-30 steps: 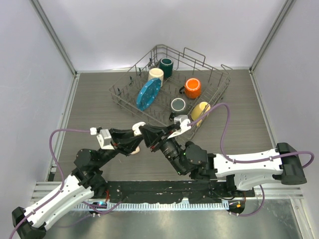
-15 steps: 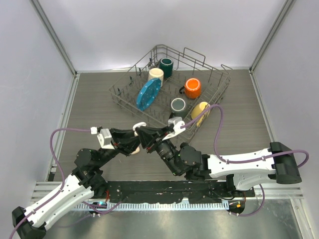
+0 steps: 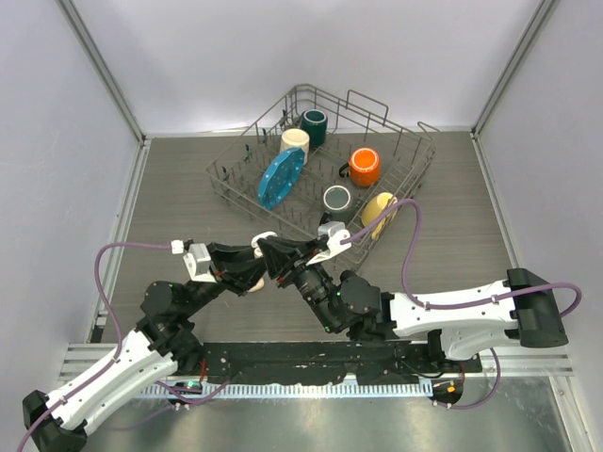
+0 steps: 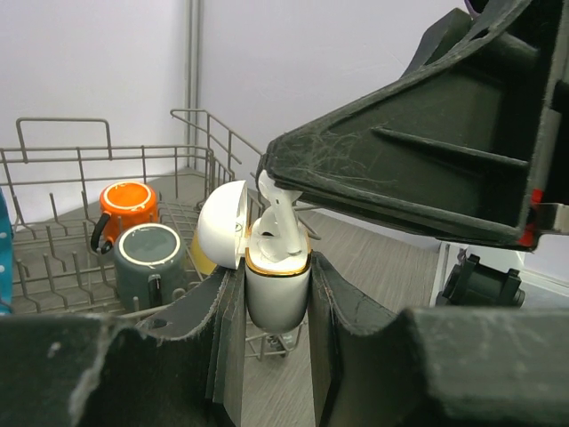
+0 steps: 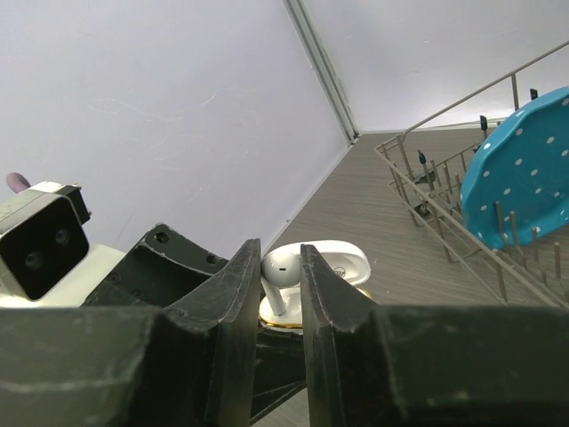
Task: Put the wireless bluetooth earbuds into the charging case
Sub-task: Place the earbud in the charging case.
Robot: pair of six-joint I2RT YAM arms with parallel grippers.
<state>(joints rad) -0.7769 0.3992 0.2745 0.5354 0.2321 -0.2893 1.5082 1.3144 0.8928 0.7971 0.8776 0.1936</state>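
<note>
My left gripper [image 4: 276, 271] is shut on the white charging case [image 4: 276, 294], held upright with its gold-rimmed mouth up and its lid [image 4: 220, 224] swung open to the left. My right gripper [image 5: 280, 247] is shut on a white earbud [image 5: 284, 265], whose stem points down into the case [image 5: 342, 260]. From the left wrist view the earbud [image 4: 277, 224] stands in the case's mouth under the right gripper's fingers [image 4: 418, 169]. In the top view both grippers meet at the case [image 3: 264, 237], above the table in front of the rack. No other earbuds show.
A wire dish rack [image 3: 415, 160] stands just beyond the grippers. It holds a blue dotted plate [image 3: 280, 177] and orange [image 3: 364, 166], grey [image 3: 336, 199], yellow [image 3: 379, 209], cream [image 3: 295, 141] and dark green [image 3: 314, 125] mugs. White walls enclose the table.
My right arm has shifted slightly left, bringing its gripper and earbud closer over the case. The left arm has stayed still.
</note>
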